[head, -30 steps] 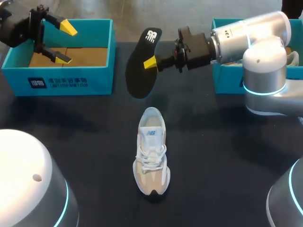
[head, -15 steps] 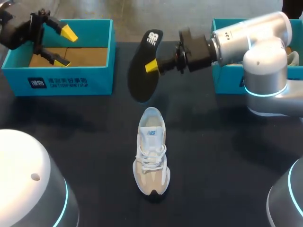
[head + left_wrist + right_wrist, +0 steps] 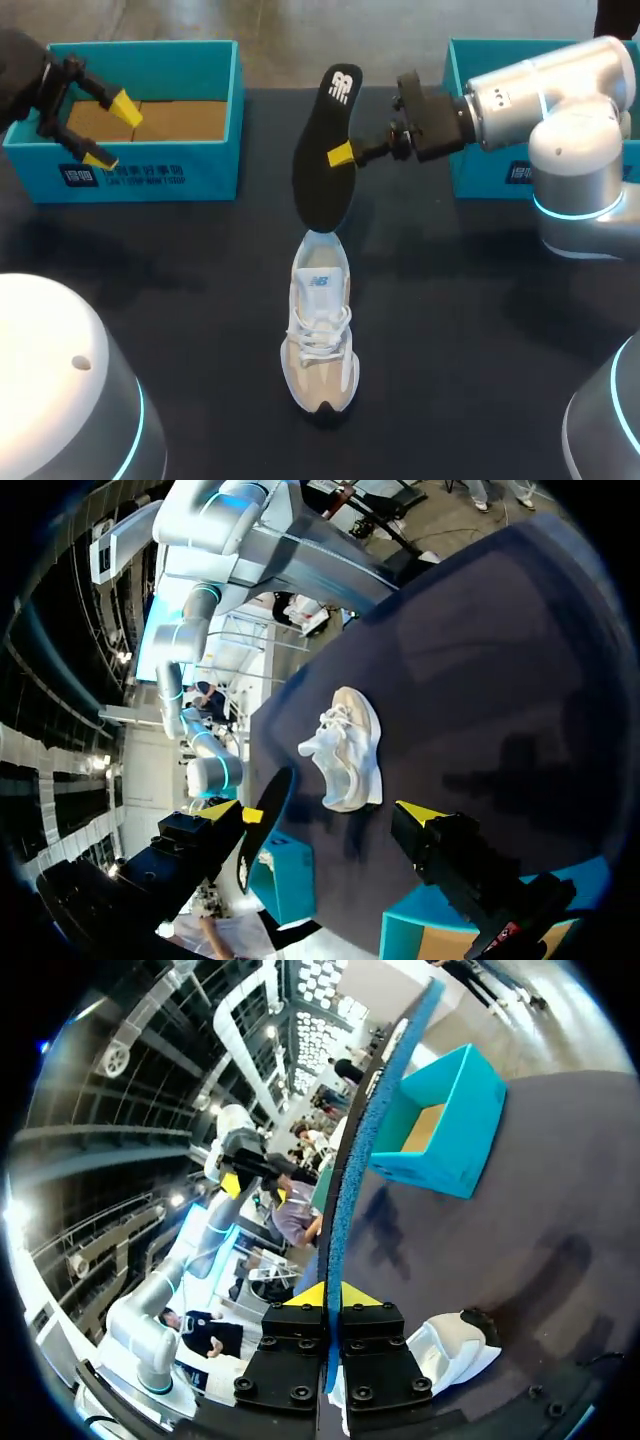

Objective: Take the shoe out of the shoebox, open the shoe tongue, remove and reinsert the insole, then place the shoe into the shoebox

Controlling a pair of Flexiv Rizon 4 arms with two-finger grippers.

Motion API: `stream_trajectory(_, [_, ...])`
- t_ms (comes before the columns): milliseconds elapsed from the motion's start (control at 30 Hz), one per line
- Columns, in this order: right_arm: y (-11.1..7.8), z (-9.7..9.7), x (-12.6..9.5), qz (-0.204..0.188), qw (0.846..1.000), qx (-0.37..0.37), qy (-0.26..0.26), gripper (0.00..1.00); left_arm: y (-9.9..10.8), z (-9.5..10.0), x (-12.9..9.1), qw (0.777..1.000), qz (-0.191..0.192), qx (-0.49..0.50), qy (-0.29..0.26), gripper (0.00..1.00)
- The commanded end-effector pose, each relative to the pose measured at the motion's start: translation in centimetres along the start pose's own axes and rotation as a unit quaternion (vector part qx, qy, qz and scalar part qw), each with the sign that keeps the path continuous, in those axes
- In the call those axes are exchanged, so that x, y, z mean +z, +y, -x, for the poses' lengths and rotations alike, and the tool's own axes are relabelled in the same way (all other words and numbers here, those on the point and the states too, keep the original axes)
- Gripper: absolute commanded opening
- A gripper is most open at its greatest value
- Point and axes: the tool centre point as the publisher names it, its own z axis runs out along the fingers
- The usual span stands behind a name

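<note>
The white and beige shoe lies on the dark table, toe toward the front edge; the left wrist view shows it as the shoe ahead of the fingers. My right gripper is shut on the black insole, which hangs nearly upright with its lower end just above the shoe's heel. In the right wrist view the insole stands edge-on between the yellow tips of the right gripper, with the shoe below. My left gripper stands open and empty over the left shoebox; its tips spread wide in its own view.
A second teal shoebox stands at the back right under my right arm. The left shoebox has a brown cardboard floor. Two white robot bases sit at the front corners of the table.
My right arm has carried the insole to the right and down, so its lower end now hangs over the shoe's heel. My left gripper has drawn back to the left, over the box's front wall.
</note>
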Motion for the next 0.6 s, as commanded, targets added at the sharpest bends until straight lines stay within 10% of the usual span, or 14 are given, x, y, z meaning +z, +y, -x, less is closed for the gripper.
stream_trajectory(33, [0.0,0.6,0.2,0.002,1.0,-0.009,-0.004,0.0,-1.0,-0.9,0.6,1.0,0.028,-0.002,0.0,1.0])
stream_trajectory(600, [0.6,1.7,1.1,-0.011,0.997,-0.066,-0.039,0.0,-1.7,-2.7,-0.2,0.999,0.019,-0.018,0.039,1.0])
